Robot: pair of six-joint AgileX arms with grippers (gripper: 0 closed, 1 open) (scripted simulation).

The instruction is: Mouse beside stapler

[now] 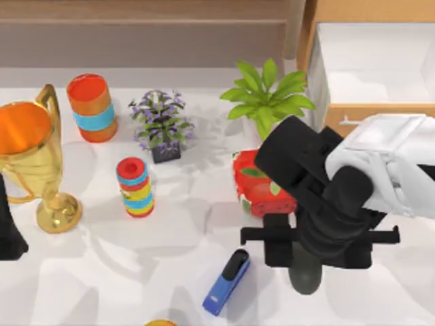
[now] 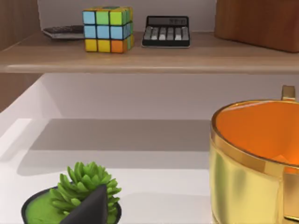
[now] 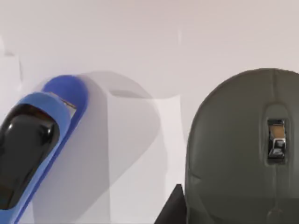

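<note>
Mouse: down at the table's lower right, the dark grey oval mouse with a scroll wheel poked out from under the right gripper.
Stapler: the long blue stapler with a black top arm lay near the mouse's left, apart from it, tilted.
Right claw: directly over the mouse; whether it clasped the mouse or stood released, I could not tell.
Left arm: parked at the left edge, beside the gold trophy cup.
Behind: a red patterned box stood just past the gripper.
</note>
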